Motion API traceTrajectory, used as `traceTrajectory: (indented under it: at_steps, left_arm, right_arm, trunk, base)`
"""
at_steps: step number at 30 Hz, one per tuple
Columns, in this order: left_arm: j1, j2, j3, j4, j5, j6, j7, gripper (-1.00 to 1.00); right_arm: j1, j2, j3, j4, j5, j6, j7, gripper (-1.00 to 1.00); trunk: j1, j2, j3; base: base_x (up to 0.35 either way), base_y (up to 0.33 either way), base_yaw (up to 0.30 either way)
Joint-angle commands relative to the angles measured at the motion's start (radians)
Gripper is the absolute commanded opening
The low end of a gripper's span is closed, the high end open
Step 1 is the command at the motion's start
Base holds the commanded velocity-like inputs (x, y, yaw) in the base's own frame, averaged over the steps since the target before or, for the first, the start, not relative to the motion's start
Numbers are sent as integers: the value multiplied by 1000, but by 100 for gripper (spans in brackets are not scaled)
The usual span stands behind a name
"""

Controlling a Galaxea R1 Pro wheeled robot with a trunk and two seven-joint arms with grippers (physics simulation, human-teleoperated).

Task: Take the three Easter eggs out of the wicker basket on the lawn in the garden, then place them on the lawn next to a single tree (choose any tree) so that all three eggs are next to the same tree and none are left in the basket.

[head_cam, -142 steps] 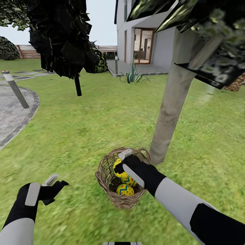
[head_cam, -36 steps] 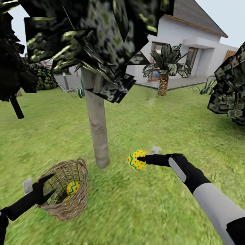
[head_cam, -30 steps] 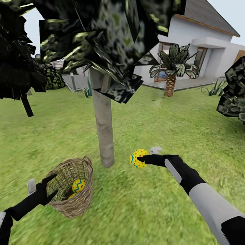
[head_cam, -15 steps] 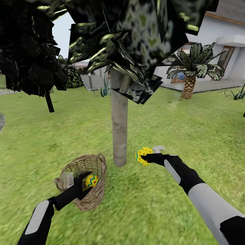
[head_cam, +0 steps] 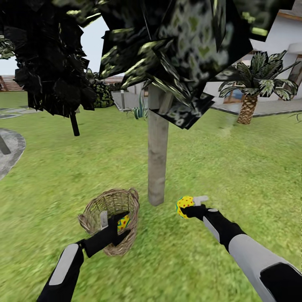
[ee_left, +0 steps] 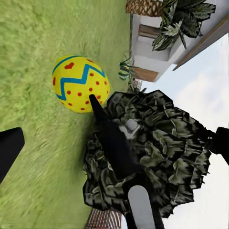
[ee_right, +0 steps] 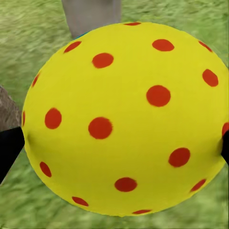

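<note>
The wicker basket stands on the lawn, just left of the pale trunk of the tree. One Easter egg shows inside the basket. My left gripper hangs open at the basket's mouth, beside that egg. My right gripper is shut on another yellow, red-dotted egg, low over the grass just right of the trunk's foot. That held egg is large in the right wrist view. The left wrist view sees the same egg from the side against grass.
Dark leaf clumps hang overhead. A thin black-trunked tree stands at the back left and a palm at the back right by the white house. The grey patio edges the left. Open grass lies right of the trunk.
The camera has swung left. My left gripper has moved from outside the basket to its mouth. My right gripper has lowered the egg beside the trunk.
</note>
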Motion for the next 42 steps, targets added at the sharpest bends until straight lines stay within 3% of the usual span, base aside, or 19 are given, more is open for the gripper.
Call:
traceTrajectory:
  at_steps: [1,5,13,19,20,21,22,24,30,34,42]
  left_arm:
    - [-1,-4,-6,0,-10,5,-9,100]
    - [0,-21,-16,2,-11,5,-10,100]
    - [1,-24,-17,10,-12,5,-10,100]
    - [1,-36,-19,38,-12,-4,-11,100]
    - [1,-37,-19,38,-12,-4,-11,100]
    - [1,-37,-21,38,-12,-5,-11,100]
    - [1,-37,-44,38,-12,-6,-12,100]
    - [1,-37,-103,38,-9,-12,-11,100]
    - [1,-35,-127,38,6,-44,-12,100]
    - [1,-35,-128,38,10,-45,-11,100]
    - [1,-35,-129,38,10,-46,-10,100]
  right_arm:
    - [2,0,4,5,-5,0,1,-100]
    - [5,1,2,13,-5,-37,1,-100]
    - [12,4,4,26,-7,-73,-2,-100]
    - [17,43,5,137,-4,-249,-67,-100]
    - [23,55,5,157,16,-292,-111,-100]
    - [30,89,4,188,116,-354,-177,-100]
    - [32,108,3,208,169,-376,-198,-100]
    - [33,120,3,226,204,-391,-209,-100]
    - [33,143,3,265,218,-399,-212,-100]
    - [37,145,4,287,219,-441,-212,-100]
    - [40,145,4,295,220,-450,-212,-100]
  trunk:
    - [0,0,-1]
    - [0,0,-1]
    - [0,0,-1]
    - [0,0,-1]
    - [0,0,-1]
    - [0,0,-1]
    - [0,0,-1]
    - [0,0,-1]
    - [0,0,-1]
    - [0,0,-1]
    - [0,0,-1]
  base:
    - [80,-263,1]
    - [94,-283,0]
    - [93,-298,130]
    - [53,-200,289]
    - [5,-23,290]
    - [2,-54,290]
    - [1,-74,290]
    - [0,-29,290]
    - [0,-6,290]
    - [1,-250,290]
    - [67,-338,286]
